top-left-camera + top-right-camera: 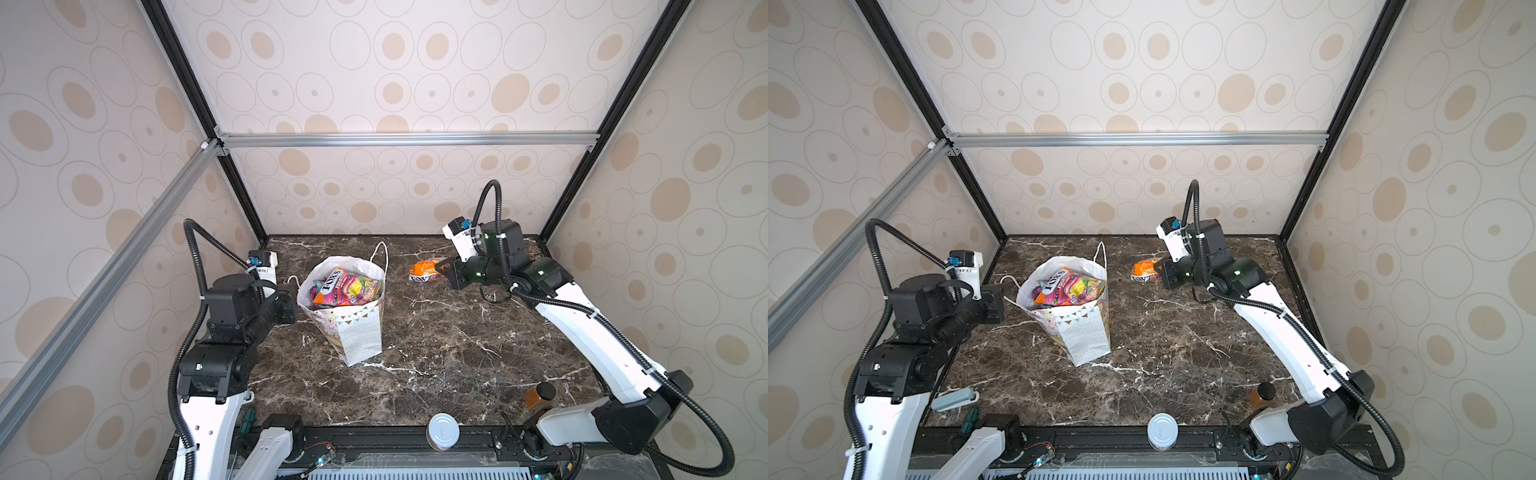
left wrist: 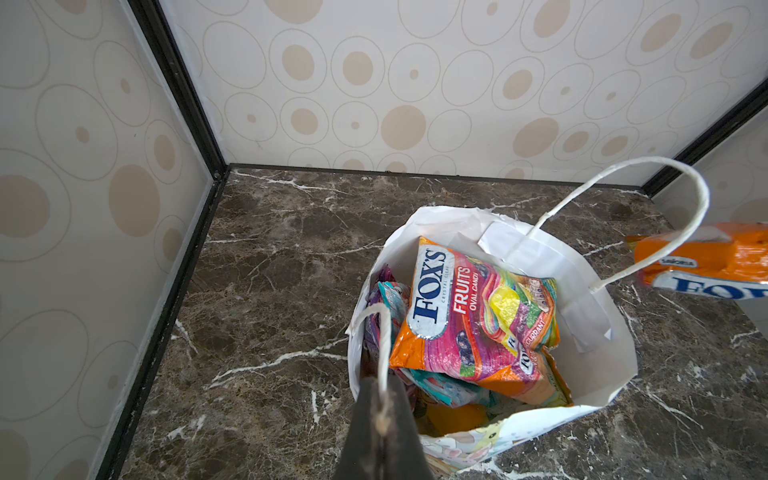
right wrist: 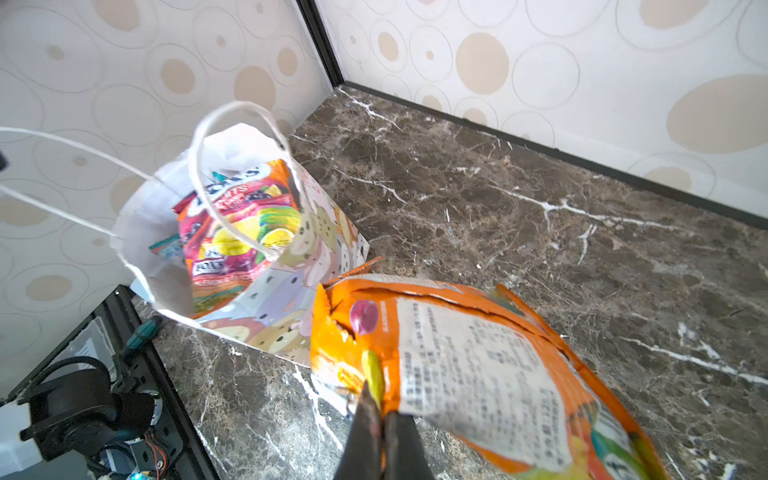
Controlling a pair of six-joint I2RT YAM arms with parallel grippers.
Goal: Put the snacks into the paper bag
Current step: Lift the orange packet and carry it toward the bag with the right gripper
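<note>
**Bag's packed with candy, orange packet in the pinch**

Standing at the front of the rig here, calling the back wall 12 o'clock.

The paper bag (image 1: 358, 332) stands on the marble table (image 1: 449, 357) at roughly 10 o'clock from the table's middle, with its mouth wide open. Lying on top inside is a pink-and-orange FOX'S fruits packet (image 2: 478, 320), label up. A teal packet (image 2: 392, 293) and something purple are tucked under it on the left arm's side. There are more wrappers deeper down, but I can't make them out.

The left gripper (image 2: 380, 392) is pinched tight on the bag's cord handle (image 2: 385, 332), the one on its own side. The cord runs from between the black fingers to the rim.

The right gripper (image 3: 380, 411) is clamped narrow on the edge of an orange packet (image 3: 478, 374), whose printed back panel faces the wrist camera. That packet sits at about 12 o'clock on the table, off at the bag's 3 o'clock. It's near the bag but not touching, so it's outside for now. I honestly can't tell whether its low end rests on the marble or hangs clear.

A silver-lidded can (image 1: 443, 432) sits at 6 o'clock on the front edge. An amber bottle with a black cap (image 1: 540, 395) is around 4 o'clock by the right arm's base. Both are well apart from the bag.
</note>
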